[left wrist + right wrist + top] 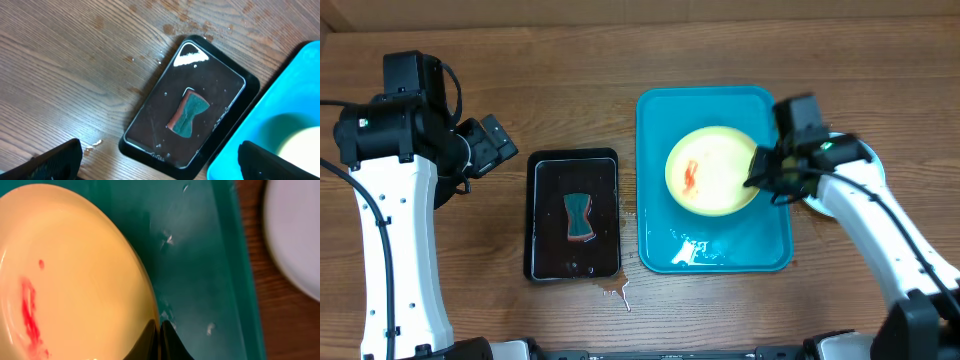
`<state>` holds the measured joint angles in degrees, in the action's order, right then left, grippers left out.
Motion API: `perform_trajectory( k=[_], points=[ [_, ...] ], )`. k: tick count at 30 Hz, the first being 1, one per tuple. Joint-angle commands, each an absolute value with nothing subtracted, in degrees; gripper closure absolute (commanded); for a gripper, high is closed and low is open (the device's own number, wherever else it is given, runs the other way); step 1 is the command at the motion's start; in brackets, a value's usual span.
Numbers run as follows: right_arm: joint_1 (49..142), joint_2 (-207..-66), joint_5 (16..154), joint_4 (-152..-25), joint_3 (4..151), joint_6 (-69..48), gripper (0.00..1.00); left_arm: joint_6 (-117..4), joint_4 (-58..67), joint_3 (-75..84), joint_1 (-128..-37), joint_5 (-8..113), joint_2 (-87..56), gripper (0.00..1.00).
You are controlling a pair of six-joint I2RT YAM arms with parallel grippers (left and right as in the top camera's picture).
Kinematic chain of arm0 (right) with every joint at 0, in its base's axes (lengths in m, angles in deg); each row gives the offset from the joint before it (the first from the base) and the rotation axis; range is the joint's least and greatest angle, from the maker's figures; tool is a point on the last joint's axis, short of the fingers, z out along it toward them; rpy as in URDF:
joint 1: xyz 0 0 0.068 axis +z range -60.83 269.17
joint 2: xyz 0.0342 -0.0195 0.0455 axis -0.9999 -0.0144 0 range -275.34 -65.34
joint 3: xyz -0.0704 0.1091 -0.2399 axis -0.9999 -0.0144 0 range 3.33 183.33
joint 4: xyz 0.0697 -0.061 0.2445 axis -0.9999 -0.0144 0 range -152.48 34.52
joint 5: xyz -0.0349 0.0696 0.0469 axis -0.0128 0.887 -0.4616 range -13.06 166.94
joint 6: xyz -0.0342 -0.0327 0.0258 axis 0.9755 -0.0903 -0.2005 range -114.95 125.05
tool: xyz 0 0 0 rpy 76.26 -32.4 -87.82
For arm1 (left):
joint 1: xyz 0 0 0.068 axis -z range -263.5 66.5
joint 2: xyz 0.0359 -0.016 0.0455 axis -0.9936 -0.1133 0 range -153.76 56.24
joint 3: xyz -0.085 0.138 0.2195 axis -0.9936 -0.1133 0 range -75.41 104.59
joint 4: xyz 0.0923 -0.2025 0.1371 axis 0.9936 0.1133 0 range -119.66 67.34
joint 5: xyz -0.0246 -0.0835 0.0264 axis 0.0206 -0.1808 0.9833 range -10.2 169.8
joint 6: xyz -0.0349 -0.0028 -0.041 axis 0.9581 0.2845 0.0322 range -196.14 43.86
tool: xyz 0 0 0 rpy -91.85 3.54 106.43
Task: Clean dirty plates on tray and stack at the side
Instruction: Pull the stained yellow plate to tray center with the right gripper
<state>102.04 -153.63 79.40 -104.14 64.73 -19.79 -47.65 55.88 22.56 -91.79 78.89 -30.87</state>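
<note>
Plate (712,170), pale yellow with a red smear, is held up above the turquoise tray (660,250), right of centre. The right gripper (757,170) is pinching its right rim, jaws closed tight. Left of it, the black tray (542,270) is holding a teal sponge (579,217). At upper left, the left gripper (505,143) is hanging wide, gripping nothing.

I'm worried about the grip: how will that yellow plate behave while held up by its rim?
The plate looks like thin plastic, so probably light and stiff. Pinched at its edge by the right gripper, it may tilt. Droplets on the tray hint at slipperiness.
</note>
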Motion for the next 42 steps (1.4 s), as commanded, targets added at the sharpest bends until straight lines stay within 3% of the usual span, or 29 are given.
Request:
perform_trajectory(
  k=[1,8,10,12,17,21,26,31,36,39,42],
  points=[
    [102.7,-154.1,83.5,-95.4,56.6,-21.4,0.96,-48.5,55.8,23.3,-92.0,78.7,-30.7,0.0],
    [102.7,-154.0,83.5,-87.3,50.3,-13.7,0.96,-48.5,55.8,23.3,-92.0,78.7,-30.7,0.0],
    [102.7,-153.7,83.4,-88.6,50.8,-12.3,0.73,-48.5,55.8,23.3,-92.0,78.7,-30.7,0.0],
    [102.6,-153.2,83.4,-91.2,52.4,-12.3,0.67,-48.0,55.3,23.3,-92.0,78.1,-30.7,0.0],
    [102.6,-148.6,81.9,-99.4,58.7,-12.3,0.65,-47.8,55.4,23.3,-91.7,69.2,-30.7,0.0],
    [102.6,-144.2,82.0,-103.7,62.5,-12.3,0.65,-54.9,55.2,22.8,-87.9,62.8,-30.7,0.03],
    [102.6,-140.4,82.0,-104.3,62.8,-12.3,0.63,-56.1,53.9,17.4,-78.7,68.9,-30.7,0.1],
    [102.6,-140.5,82.0,-105.8,62.8,-12.3,0.63,-49.4,44.3,3.9,-71.5,77.1,-30.7,0.2],
    [102.6,-140.5,82.0,-106.6,62.8,-12.3,0.63,-46.9,32.4,-8.3,-70.6,76.7,-30.7,0.3],
    [102.6,-140.5,82.0,-106.6,62.8,-12.3,0.63,-47.0,24.9,-14.4,-70.5,76.6,-30.7,0.32],
    [102.6,-140.5,82.0,-106.4,62.8,-12.3,0.63,-47.0,19.0,-19.0,-70.6,77.1,-30.9,0.41]
  ],
)
